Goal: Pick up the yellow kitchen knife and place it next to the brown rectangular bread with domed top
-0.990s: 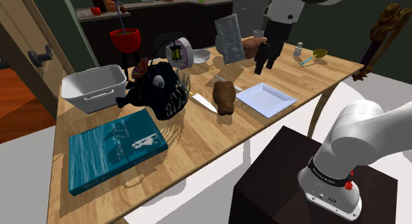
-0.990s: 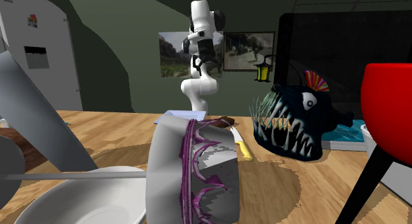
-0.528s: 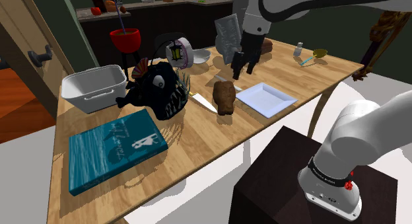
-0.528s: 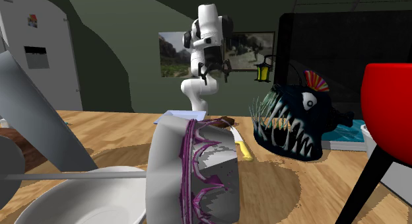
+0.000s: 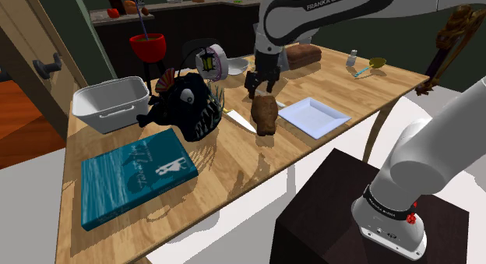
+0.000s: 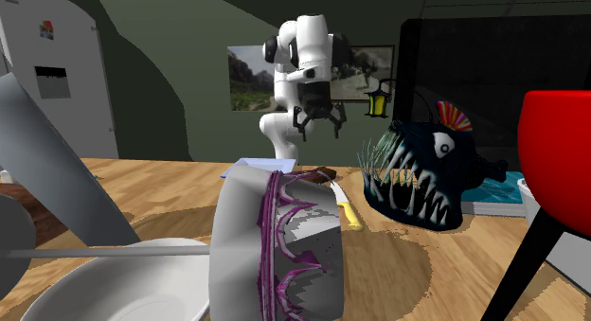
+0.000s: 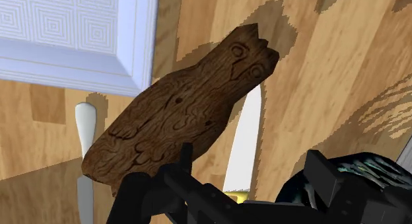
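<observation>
Black two-finger gripper, fingers apart, held above yellow-handled white-bladed kitchen knife, laid flat at 9 o'clock of brown wooden block, shoulder view. Judged light, stiff, thin; handle best gripped.
</observation>
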Motion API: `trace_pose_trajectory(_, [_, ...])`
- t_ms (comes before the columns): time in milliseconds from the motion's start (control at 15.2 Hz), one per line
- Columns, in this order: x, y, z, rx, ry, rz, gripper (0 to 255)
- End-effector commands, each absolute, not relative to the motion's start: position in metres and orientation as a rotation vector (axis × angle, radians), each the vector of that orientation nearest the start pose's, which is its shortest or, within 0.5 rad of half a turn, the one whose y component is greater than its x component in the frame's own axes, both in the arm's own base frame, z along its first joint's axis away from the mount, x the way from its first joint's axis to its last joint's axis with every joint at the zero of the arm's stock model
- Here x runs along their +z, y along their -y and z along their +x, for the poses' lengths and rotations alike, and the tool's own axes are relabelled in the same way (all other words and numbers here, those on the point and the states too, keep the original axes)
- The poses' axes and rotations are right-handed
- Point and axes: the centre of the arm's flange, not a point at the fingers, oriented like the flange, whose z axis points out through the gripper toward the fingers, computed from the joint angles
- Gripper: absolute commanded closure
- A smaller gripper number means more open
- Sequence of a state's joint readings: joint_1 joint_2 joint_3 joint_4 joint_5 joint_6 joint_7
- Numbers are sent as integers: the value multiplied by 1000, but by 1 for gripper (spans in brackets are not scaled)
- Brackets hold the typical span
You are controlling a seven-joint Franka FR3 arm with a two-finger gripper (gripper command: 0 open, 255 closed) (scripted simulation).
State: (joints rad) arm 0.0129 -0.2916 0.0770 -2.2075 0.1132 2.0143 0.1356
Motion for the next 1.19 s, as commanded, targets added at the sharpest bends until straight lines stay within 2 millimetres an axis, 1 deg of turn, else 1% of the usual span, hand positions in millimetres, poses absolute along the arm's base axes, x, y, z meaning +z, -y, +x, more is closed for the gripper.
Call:
trace_pose_trajectory(0, [498,-60,497,-135,-163,-3048,0])
trace_pose_trajectory(792, [427,-81,638,-135,-303,-3083,0])
trace_pose_trajectory(1122, [401,-82,640,-135,-303,-3083,0])
